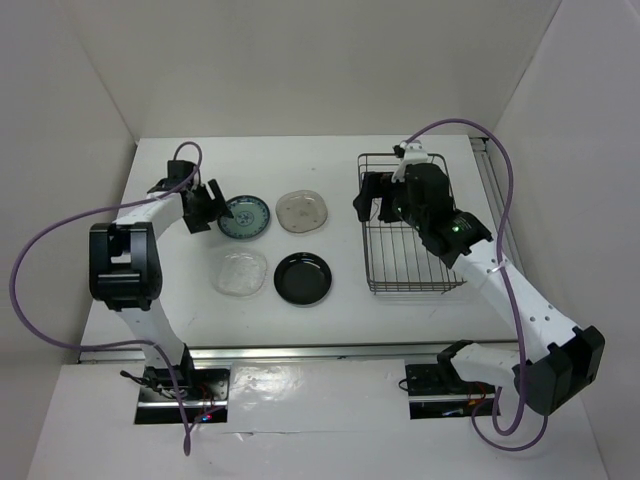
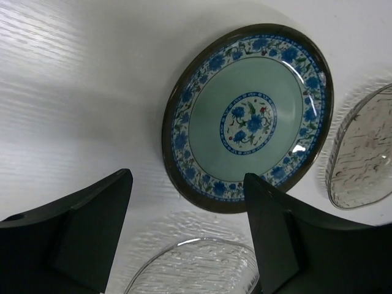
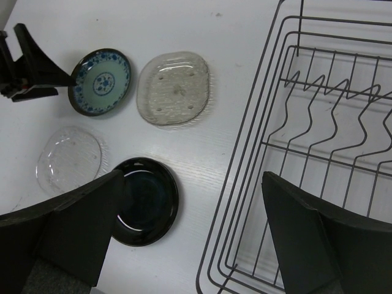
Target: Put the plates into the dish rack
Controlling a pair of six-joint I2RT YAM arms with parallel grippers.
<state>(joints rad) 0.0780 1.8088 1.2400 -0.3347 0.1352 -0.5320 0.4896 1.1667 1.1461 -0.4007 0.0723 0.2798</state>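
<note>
Four plates lie flat on the white table. The teal-patterned plate [image 1: 245, 217] [image 2: 251, 116] [image 3: 101, 81] and the beige plate [image 1: 302, 210] [image 3: 174, 87] are at the back. The clear glass plate [image 1: 241, 272] [image 2: 196, 269] and the black plate [image 1: 303, 277] [image 3: 147, 199] are in front. My left gripper [image 1: 215, 207] [image 2: 188, 184] is open at the teal plate's left rim, with nothing between its fingers. My right gripper [image 1: 372, 200] [image 3: 193, 184] hangs open and empty above the left rim of the wire dish rack [image 1: 415, 290] [image 3: 240, 127], which holds no plate.
White walls close in the table on the left, back and right. A metal rail [image 1: 492, 180] runs along the right edge, just beyond the rack. Purple cables loop from both arms. Bare tabletop lies between the black plate and the rack.
</note>
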